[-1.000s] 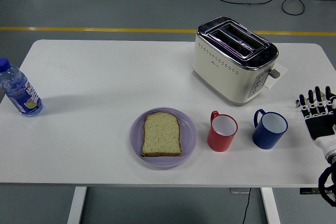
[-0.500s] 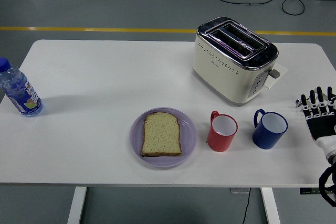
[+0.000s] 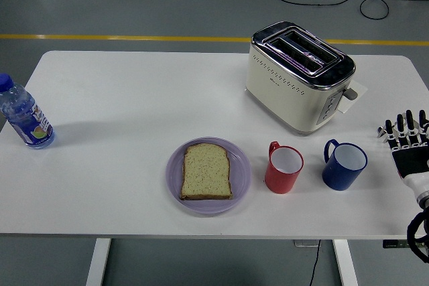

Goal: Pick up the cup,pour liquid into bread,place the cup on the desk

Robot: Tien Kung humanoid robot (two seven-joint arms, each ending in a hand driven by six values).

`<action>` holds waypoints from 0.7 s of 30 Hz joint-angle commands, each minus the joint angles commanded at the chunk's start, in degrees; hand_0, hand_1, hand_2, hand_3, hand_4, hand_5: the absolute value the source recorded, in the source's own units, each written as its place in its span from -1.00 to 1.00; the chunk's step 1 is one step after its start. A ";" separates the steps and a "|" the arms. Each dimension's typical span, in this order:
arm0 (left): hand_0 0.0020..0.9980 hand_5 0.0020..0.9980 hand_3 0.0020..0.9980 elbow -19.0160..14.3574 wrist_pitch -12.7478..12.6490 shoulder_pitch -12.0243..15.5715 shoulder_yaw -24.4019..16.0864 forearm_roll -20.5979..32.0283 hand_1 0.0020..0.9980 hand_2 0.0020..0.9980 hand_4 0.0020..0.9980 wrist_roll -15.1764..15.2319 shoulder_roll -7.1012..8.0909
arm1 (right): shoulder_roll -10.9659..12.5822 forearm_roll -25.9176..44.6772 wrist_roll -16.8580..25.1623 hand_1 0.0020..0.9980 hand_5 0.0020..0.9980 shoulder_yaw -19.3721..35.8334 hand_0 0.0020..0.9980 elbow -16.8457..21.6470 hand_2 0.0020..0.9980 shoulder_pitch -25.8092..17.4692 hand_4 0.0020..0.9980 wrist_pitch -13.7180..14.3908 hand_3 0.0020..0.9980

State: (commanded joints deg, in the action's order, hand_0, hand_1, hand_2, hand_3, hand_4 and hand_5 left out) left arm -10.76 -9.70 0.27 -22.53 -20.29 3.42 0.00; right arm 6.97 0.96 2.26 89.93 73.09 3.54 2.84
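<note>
At the right edge of the white table point(image 3: 134, 92), the robot's right hand point(image 3: 410, 149) is held well above the surface, palm down, its black-and-white fingers point(image 3: 401, 125) held out straight and slightly fanned toward the far side, with nothing between them or under them. Just to the left of those fingers, apart from them and not touched, stands the blue cup point(image 3: 344, 164), upright, white inside, its handle turned to the far left, away from the hand. Further left from the fingers, beside the blue cup with a small gap between the two, stands the red cup point(image 3: 283, 167), also upright and white inside, its handle likewise at the far left. Whether either cup holds liquid cannot be told from this height. Beyond the red cup, further still from the hand, a slice of bread point(image 3: 207, 171) lies flat on a lilac plate point(image 3: 240, 179) near the table's near edge. Ahead of the fingertips and to their left, on the far half of the table, sits a cream and chrome two-slot toaster point(image 3: 298, 76), set at an angle, with a bit of white paper point(image 3: 355, 92) showing at its right end. Well away from the hand, at the table's opposite edge, a clear water bottle point(image 3: 23, 117) with a blue cap stands upright.
</note>
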 joint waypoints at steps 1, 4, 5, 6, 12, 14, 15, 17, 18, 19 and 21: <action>0.29 0.53 0.06 0.00 0.00 0.00 0.03 0.03 0.29 0.29 -0.41 -0.01 0.00 | -0.02 -0.01 0.01 0.16 -0.77 0.02 0.23 -0.02 0.28 0.00 -0.07 0.08 0.20; 0.29 0.53 0.06 0.01 0.00 -0.01 0.09 0.05 0.29 0.29 -0.41 -0.03 0.00 | -0.03 -0.01 0.08 0.16 -0.77 0.04 0.23 -0.06 0.28 0.04 -0.07 0.11 0.20; 0.29 0.53 0.06 0.01 0.00 -0.01 0.13 0.06 0.29 0.29 -0.41 -0.03 0.00 | -0.03 -0.01 0.10 0.16 -0.77 0.05 0.23 -0.06 0.28 0.04 -0.07 0.10 0.20; 0.29 0.53 0.06 0.02 0.00 -0.02 0.17 0.08 0.29 0.29 -0.41 -0.03 0.00 | -0.04 0.00 0.11 0.16 -0.77 0.08 0.23 -0.06 0.28 0.05 -0.07 0.10 0.20; 0.29 0.53 0.06 0.00 0.02 -0.08 0.14 0.05 0.29 0.29 -0.41 -0.03 0.00 | -0.04 0.09 0.15 0.15 -0.78 0.18 0.23 -0.09 0.28 0.07 -0.07 0.13 0.20; 0.29 0.53 0.06 -0.01 0.03 -0.09 0.08 0.09 0.29 0.29 -0.41 -0.02 0.00 | -0.05 0.14 0.17 0.15 -0.78 0.21 0.22 -0.10 0.28 0.07 -0.07 0.13 0.20; 0.29 0.53 0.06 -0.02 0.03 -0.09 0.07 0.10 0.29 0.29 -0.41 -0.02 0.00 | -0.06 0.16 0.18 0.15 -0.78 0.22 0.22 -0.10 0.28 0.08 -0.07 0.14 0.20; 0.29 0.53 0.06 -0.02 0.03 -0.12 0.14 0.10 0.29 0.29 -0.41 -0.02 0.00 | -0.08 0.23 0.23 0.15 -0.78 0.21 0.22 -0.12 0.28 0.11 -0.07 0.14 0.20; 0.29 0.53 0.06 -0.02 0.03 -0.13 0.17 0.13 0.29 0.29 -0.41 -0.01 0.00 | -0.11 0.29 0.25 0.15 -0.78 0.21 0.22 -0.14 0.28 0.13 -0.07 0.14 0.20; 0.29 0.53 0.06 -0.02 0.04 -0.13 0.18 0.14 0.29 0.29 -0.41 -0.01 0.00 | -0.13 0.33 0.26 0.15 -0.78 0.21 0.22 -0.14 0.28 0.14 -0.07 0.14 0.20; 0.29 0.53 0.06 -0.04 0.04 -0.16 0.20 0.15 0.29 0.29 -0.41 0.00 0.00 | -0.15 0.41 0.29 0.15 -0.78 0.21 0.22 -0.17 0.28 0.16 -0.07 0.15 0.20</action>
State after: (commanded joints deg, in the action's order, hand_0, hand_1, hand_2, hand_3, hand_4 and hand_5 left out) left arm -10.80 -9.66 0.11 -22.33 -20.14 3.42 0.00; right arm 6.82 1.37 2.55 90.14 72.93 3.71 2.99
